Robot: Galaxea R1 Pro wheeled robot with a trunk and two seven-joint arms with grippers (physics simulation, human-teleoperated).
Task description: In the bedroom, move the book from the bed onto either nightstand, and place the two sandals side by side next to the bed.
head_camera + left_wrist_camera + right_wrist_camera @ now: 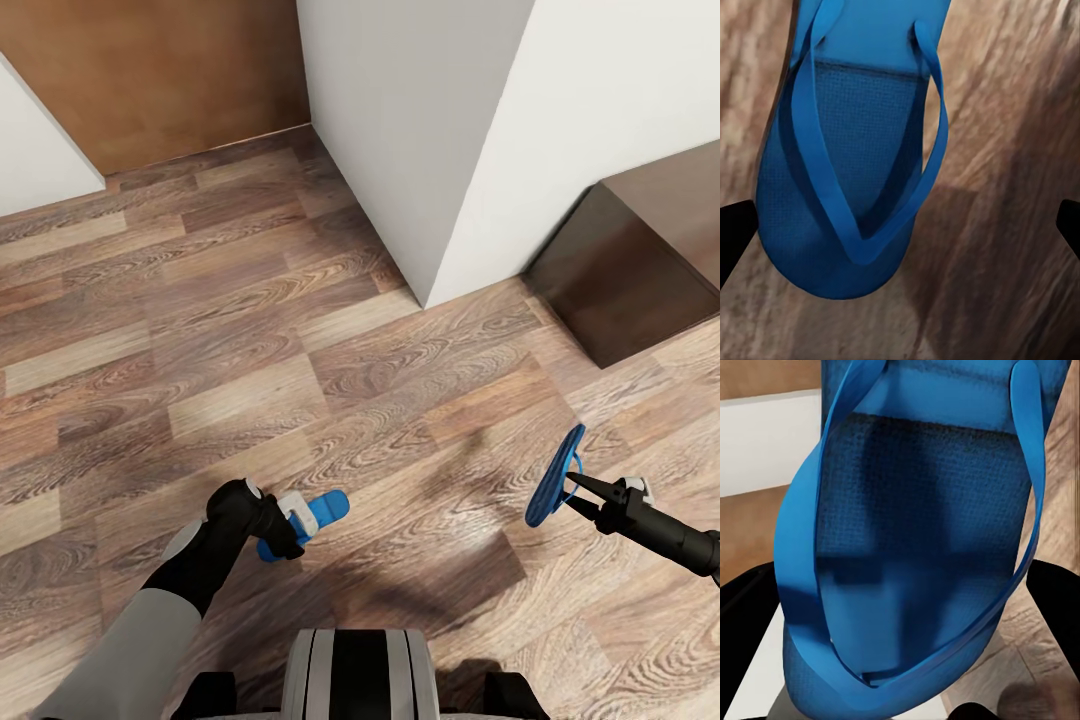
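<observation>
Right gripper clamps 1 sandal (318, 513) (553, 490), left is open over the other; wall corner (425, 300) ahead, probably clear floor (200, 330) left.

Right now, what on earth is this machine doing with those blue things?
The robot is carrying one blue sandal over a wood-plank floor in its right arm and reaching for another with its left. Its left fingers are open above one sandal, and its right fingers hold the other sandal up on edge. A dark wooden piece sits by the white wall.
</observation>
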